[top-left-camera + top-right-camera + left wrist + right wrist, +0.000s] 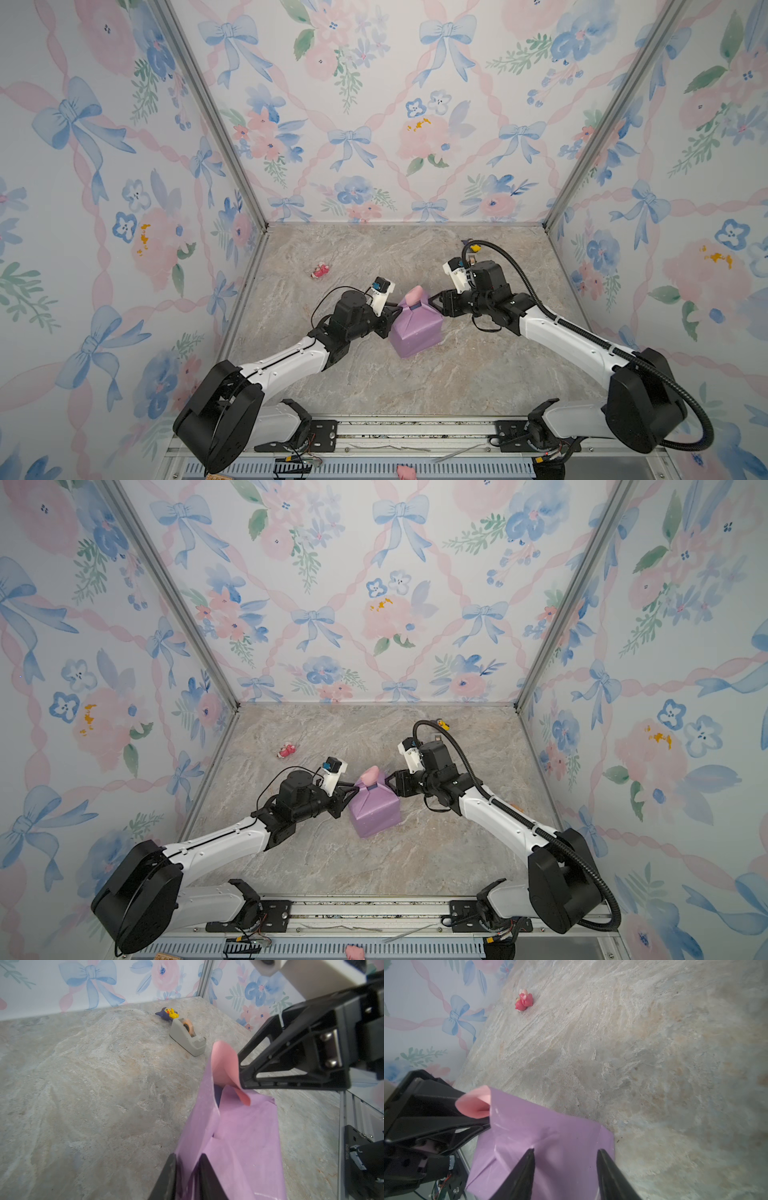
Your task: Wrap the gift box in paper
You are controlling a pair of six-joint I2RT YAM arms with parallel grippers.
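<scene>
Matte navy-blue cardboard gift box [417,307] stands mid-desk, almost wholly covered in lilac-purple paper [415,334]; only a dark sliver shows at the top; a pale pink flap of the paper curls up beside that gap; left pincer [188,1157] has jaws slightly parted around a fold of paper, grip impossible to tell; right pincer [564,1150] is released, jaws spread wide, tips against the opposite wrapped side; beige marbled stone desk [415,386]; grey tape dispenser [187,1038] and yellow toy figure [172,1013] sit near the back; small red toy [524,1001] lies well apart.
</scene>
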